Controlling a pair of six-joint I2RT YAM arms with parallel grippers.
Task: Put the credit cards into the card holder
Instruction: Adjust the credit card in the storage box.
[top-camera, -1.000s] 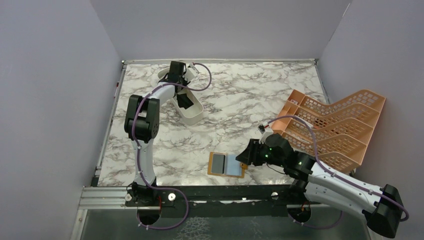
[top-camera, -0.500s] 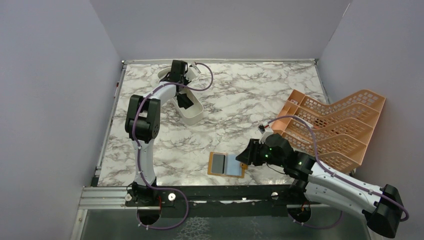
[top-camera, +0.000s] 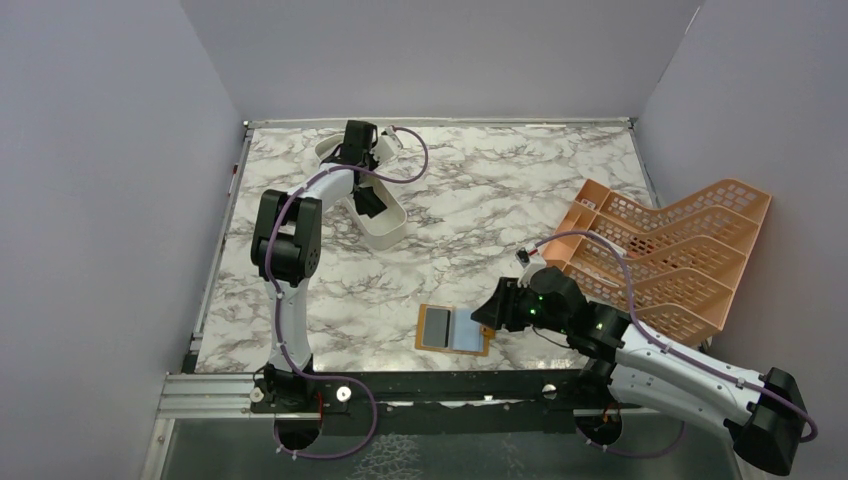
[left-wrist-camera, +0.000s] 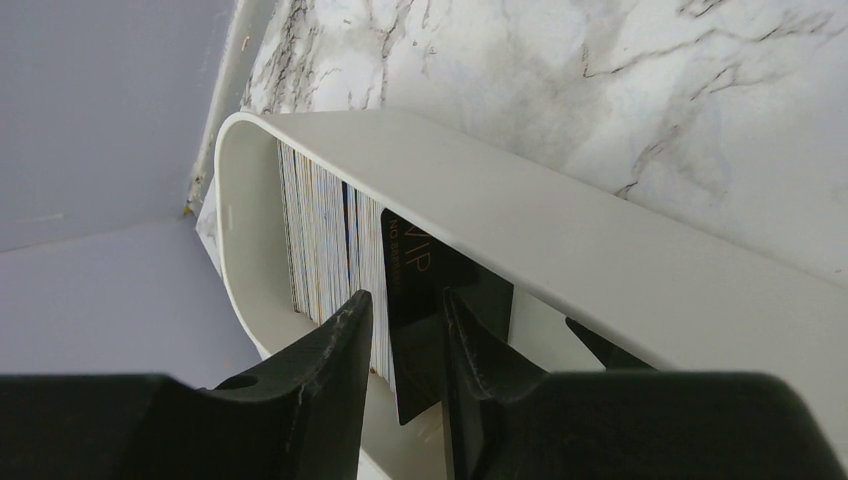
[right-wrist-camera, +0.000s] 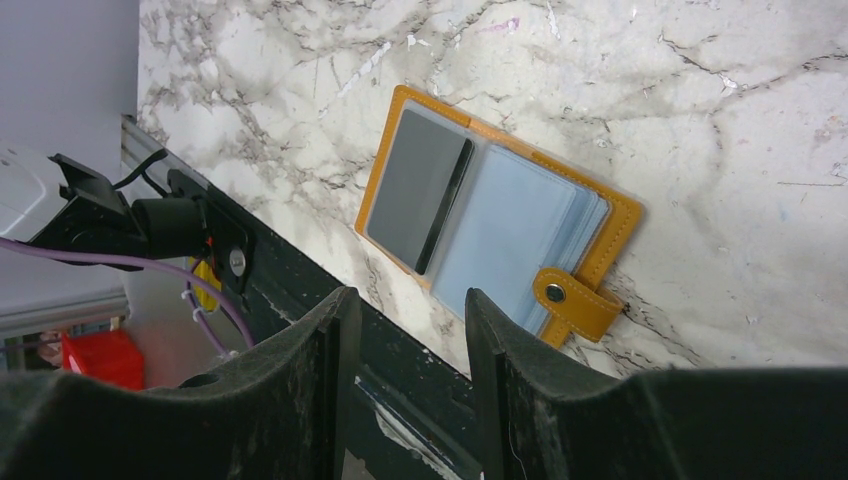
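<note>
Right, your left hand (left-wrist-camera: 405, 302) is down inside the white tray (left-wrist-camera: 600, 240) at the far left of the desk (top-camera: 480, 200). Its two fingers stand narrowly apart on either side of a black card (left-wrist-camera: 405, 262) that stands on edge at the front of a stack of cards (left-wrist-camera: 320, 230). I cannot tell from the wrist view whether the pads are bearing on it or are just shy of it.

Make sure you take that one card only. Its neighbour sits just behind it, so squeeze squarely on the two faces and lift straight up along the tray wall rather than dragging sideways.

Your right hand (right-wrist-camera: 408, 305) hangs partly open and empty just beside the card holder (right-wrist-camera: 500, 215). The holder lies open at the near edge of the desk, with a grey card (right-wrist-camera: 412, 185) already in its left sleeve and its snap strap (right-wrist-camera: 565, 300) flopped outward. I would use that hand to pin the holder down when the card arrives.

As for writing, the black card reads "VIP" in pale letters, and a smaller line alongside is too fine to read. The stack's edges show print, but none of it is legible, and the holder shows no brand.
</note>
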